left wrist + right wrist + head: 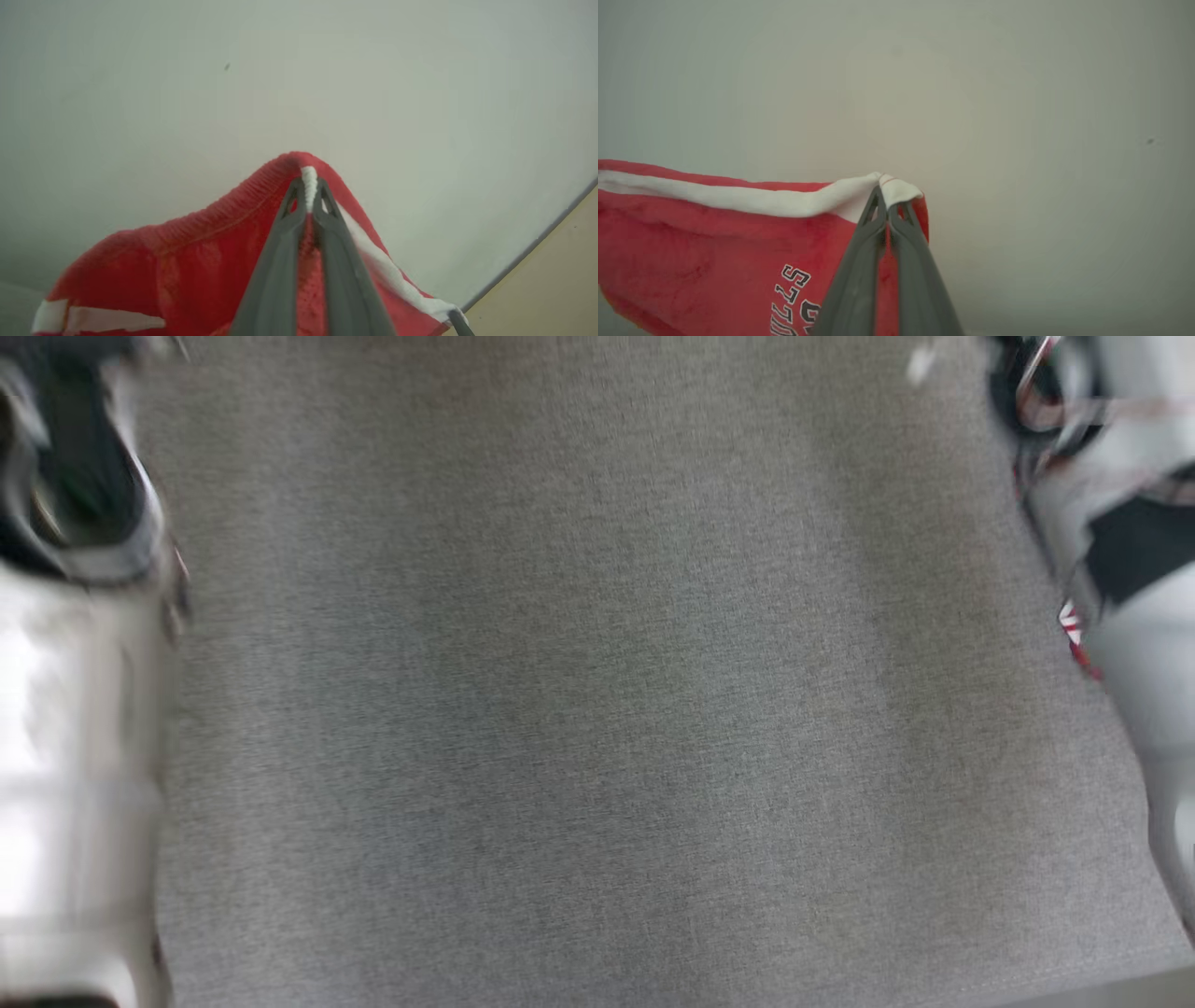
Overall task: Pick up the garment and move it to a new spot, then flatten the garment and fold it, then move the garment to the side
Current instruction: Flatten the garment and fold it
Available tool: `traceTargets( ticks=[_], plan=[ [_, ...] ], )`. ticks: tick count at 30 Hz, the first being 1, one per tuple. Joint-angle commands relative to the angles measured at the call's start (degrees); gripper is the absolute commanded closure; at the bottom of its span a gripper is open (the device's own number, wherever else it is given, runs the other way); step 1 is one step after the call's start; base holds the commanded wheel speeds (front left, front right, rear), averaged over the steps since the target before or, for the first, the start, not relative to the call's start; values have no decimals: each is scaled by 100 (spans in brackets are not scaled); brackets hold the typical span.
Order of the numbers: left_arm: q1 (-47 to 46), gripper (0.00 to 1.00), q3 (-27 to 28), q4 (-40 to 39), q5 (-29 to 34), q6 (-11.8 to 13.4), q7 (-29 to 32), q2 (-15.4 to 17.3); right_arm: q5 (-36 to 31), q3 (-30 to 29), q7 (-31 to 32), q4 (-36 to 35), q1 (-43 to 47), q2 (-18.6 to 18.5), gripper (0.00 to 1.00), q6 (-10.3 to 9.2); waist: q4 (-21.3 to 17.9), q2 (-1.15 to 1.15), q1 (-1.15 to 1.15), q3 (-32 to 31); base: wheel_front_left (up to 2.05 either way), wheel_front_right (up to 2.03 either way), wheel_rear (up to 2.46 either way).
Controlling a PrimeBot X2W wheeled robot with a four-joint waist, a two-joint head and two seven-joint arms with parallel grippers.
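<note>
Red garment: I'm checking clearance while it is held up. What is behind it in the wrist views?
Behind the red garment is a plain pale surface, with a tan strip at lower right in the left wrist view. Whatever lies behind the cloth itself is covered.

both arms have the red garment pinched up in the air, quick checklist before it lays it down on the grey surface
1. Left jaws shut on the red garment, at its ribbed edge: ok.
2. Right jaws shut on its white-trimmed corner: ok.
3. Lower hem lifted off the surface: cannot tell, the hem is out of frame.
4. Grey cloth surface free where it would land: ok for the part in view.
5. Head view sharp enough to aim by: not ok, blurred.
</note>
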Motion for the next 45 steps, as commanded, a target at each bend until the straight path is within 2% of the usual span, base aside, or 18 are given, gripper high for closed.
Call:
traceTargets(
  ticks=[1, 7, 12, 16, 19, 21, 25, 26, 35, 40, 45],
  plan=[
    [417, 100, -113, -168, -213, 0, -28, 66, 214, 217, 112, -160, 322, -125, 100, -18, 86, 0, 0, -231, 0, 0, 0],
    [2021, 100, -700, -842, -438, 2, -113, 291, 1137, 464, 582, -1161, 1829, -809, 100, -17, 293, 0, 0, -844, 0, 0, 0],
    [3298, 100, -853, -1116, -353, 2, -217, 310, 1326, 222, 991, -2082, 3338, -1401, 100, -18, 369, 0, 0, -1318, 0, 0, 0],
    [4157, 100, -765, -1229, -362, 3, -250, 251, 1294, -335, 1320, -2729, 4531, -1528, 100, -18, 387, 0, 0, -1676, 0, 0, 0],
    [4691, 100, -809, -1304, -342, 3, -259, 200, 1153, -794, 1806, -3227, 5404, -1585, 100, -20, 408, 0, 0, -1924, 0, 0, 0],
    [4866, 100, -840, -1307, -323, 4, -255, 208, 1058, -960, 2040, -3363, 5722, -1603, 100, -21, 414, 0, 0, -1999, 0, 0, 0],
    [5478, 100, -1054, -1215, -203, 77, -156, 295, 747, -1601, 3059, -3993, 6823, -1383, 100, -22, 428, 0, 0, -2307, 0, 0, 0],
    [5729, 100, -1202, -1172, -116, 131, -52, 355, 639, -1873, 3628, -4359, 7353, -1221, 100, -22, 440, 0, 0, -2430, 0, 0, 0],
    [6767, 100, -1450, -1375, -346, 361, 493, 591, 374, -2674, 5793, -5582, 9274, -313, 100, -19, 521, 0, 0, -2725, 0, 0, 0],
    [7137, 100, -1466, -1730, -493, 537, 805, 756, 159, -2990, 6143, -6012, 9549, 18, 100, -18, 598, 0, 0, -2735, 0, 0, 0],
    [7001, 100, -1419, -1980, -538, 584, 781, 700, -62, -2885, 6057, -5931, 8954, -164, 100, -18, 657, 0, 0, -2665, 0, 0, 0]
  ],
)
